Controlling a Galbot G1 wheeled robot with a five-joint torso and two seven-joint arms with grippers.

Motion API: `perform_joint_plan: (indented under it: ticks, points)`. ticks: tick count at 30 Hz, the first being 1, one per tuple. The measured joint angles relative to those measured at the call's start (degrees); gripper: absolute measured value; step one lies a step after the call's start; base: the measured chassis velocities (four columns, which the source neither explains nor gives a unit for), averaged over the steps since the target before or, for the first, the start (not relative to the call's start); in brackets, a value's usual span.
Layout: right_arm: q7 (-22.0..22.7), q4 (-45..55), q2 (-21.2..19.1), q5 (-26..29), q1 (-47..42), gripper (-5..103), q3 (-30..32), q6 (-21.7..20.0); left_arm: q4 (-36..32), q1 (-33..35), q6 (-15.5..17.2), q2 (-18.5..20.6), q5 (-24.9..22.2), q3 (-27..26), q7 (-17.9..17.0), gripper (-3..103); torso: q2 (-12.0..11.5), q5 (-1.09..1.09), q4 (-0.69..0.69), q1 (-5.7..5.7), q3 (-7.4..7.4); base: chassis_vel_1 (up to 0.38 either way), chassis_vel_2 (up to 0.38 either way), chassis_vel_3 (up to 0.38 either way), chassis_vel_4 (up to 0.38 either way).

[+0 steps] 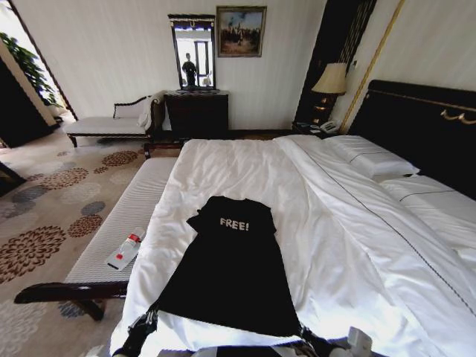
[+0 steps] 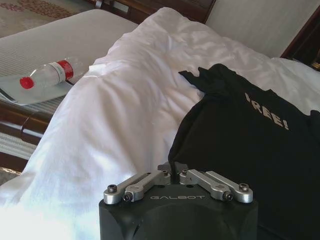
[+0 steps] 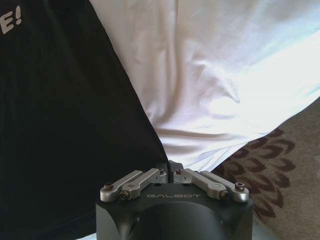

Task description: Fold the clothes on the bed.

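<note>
— Where are we seeing the T-shirt (image 1: 234,268) lying?

— We are finding it spread flat on the white duvet of the bed (image 1: 335,223), toward six o'clock in the head view, with the white "FREE!" lettering (image 1: 234,224) facing up and the collar end pointing toward twelve o'clock. The hem is reaching down toward the near edge of the bed, where both arms are coming in.

— And what are we making of the left pincer (image 2: 172,169)?

— In its wrist view we are looking at it clenched on the shirt's edge, its jaws drawn together over the black cloth at the hem corner. In the head view that corner is sitting at about seven o'clock from the lettering.

— The right pincer (image 3: 170,165)?

— We are seeing the same there: it is pinched closed right at the shirt's side edge, where black fabric meets the white duvet. In the head view this corner is lying at about five o'clock from the lettering.

— Anything else we are noticing around the bed?

— At nine o'clock from the shirt a striped bench (image 1: 119,223) is standing alongside the bed, and a clear bottle with a red cap (image 2: 47,74) is lying on its side on a flat white tray (image 2: 22,92) there. Patterned carpet (image 3: 280,170) is showing beyond the duvet's edge in the right wrist view.
</note>
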Motion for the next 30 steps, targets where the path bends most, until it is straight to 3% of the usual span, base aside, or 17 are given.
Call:
perform_joint_plan:
  ticks: [5, 9, 27, 28, 29, 30]
  points:
    - [0.95, 0.33, -0.23, -3.24, -0.88, 1, -0.66, -0.05, -1.18, 4.77, -2.09, -1.61, 4.66, 2.25, -1.36, 3, 0.0, 0.0, 0.0, 0.0, 0.0, 0.0, 0.0, 0.0, 0.0]
    - [1.43, -0.1, -0.39, -4.59, -1.02, 1, -0.9, -0.05, -0.62, 5.61, -2.69, -2.07, 5.15, 2.73, -1.62, 3, 0.0, 0.0, 0.0, 0.0, 0.0, 0.0, 0.0, 0.0, 0.0]
    - [-0.15, -3.58, 0.97, -9.59, 2.23, 1, -4.6, 0.18, 4.64, 0.55, -1.34, -0.84, 8.07, 5.07, -3.59, 0, -0.01, -0.01, -0.01, 0.0, 0.01, 0.0, 0.0, 0.0, 0.0]
    - [-0.93, -3.62, 0.99, -10.91, 2.41, -1, -4.97, 0.33, 4.98, 0.44, -0.99, -0.68, 8.75, 5.24, -3.96, 4, -0.01, -0.01, -0.01, 0.0, 0.01, 0.0, 0.0, 0.0, 0.0]
    - [-1.32, -3.62, 1.0, -11.77, 2.46, 4, -5.23, 0.42, 5.25, 0.29, -0.63, -0.63, 9.14, 5.33, -4.4, 10, -0.01, 0.0, 0.0, 0.0, 0.0, 0.0, 0.0, 0.0, 0.0]
    - [-1.32, -3.62, 1.0, -11.77, 2.46, 4, -5.23, 0.42, 5.25, 0.29, -0.63, -0.63, 9.14, 5.33, -4.4, 10, -0.01, 0.0, 0.0, 0.0, 0.0, 0.0, 0.0, 0.0, 0.0]
